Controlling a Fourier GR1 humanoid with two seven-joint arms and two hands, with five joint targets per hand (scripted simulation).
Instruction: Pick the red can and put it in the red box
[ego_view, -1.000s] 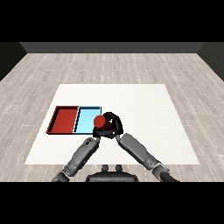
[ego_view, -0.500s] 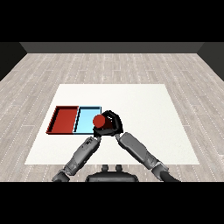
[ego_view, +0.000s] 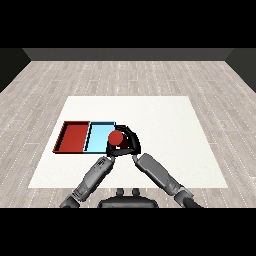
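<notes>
The red can (ego_view: 116, 137) is held above the right edge of the light blue tray (ego_view: 98, 135), with my right hand (ego_view: 131, 143) curled round it from the right. The red tray (ego_view: 75, 136) lies directly left of the blue one, with nothing in it. My left hand (ego_view: 110, 150) sits just below the can at the blue tray's near right corner, partly hidden by the can and the right hand.
Both trays lie side by side on the left half of the white table (ego_view: 170, 125). Both forearms come in from the bottom edge and meet near the can. A grey wooden floor surrounds the table.
</notes>
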